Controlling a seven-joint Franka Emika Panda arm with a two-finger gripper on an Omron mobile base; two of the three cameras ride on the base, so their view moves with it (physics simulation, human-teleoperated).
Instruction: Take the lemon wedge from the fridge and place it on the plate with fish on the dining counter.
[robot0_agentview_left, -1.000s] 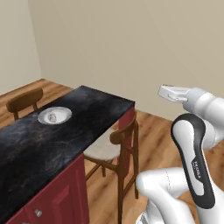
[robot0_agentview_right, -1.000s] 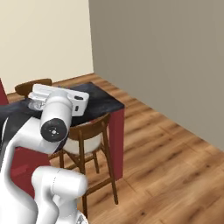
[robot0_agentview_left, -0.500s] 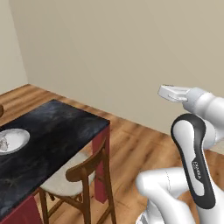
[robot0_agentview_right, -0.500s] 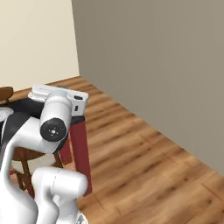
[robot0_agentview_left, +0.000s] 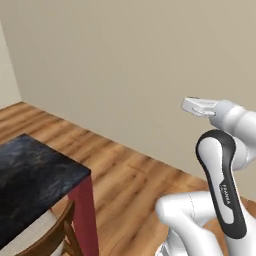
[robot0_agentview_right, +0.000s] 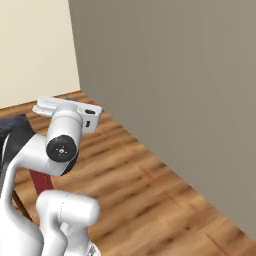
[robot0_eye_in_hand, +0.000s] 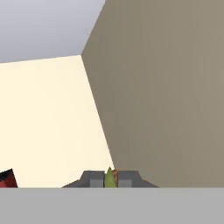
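I am looking along the gripper in the hand view, and its two dark finger tips are sitting almost together at the bottom of the picture, with a thin sliver of yellow-green poking up between them. That sliver is the lemon wedge, so the jaws are pinching it, nearly pressed together around something that small. A speck of orange-brown is showing just beside the wedge on its right edge; I cannot tell what it is.

Beyond the finger tips I am seeing two walls meeting at a corner, one cream, one darker beige, and a grey ceiling above. A bit of red is peeking in at the far lower left of the hand view.

In the left base view the white arm is rising from the lower right, and the hand is held high and level, pointing left toward the beige wall, well above the wooden floor. I cannot make out the wedge there. The dining counter is lying at the lower left, well apart from the hand, its black marbled corner on a red base, with a wooden chair tucked against it.

In the right base view the hand is showing above the arm's dark joint.
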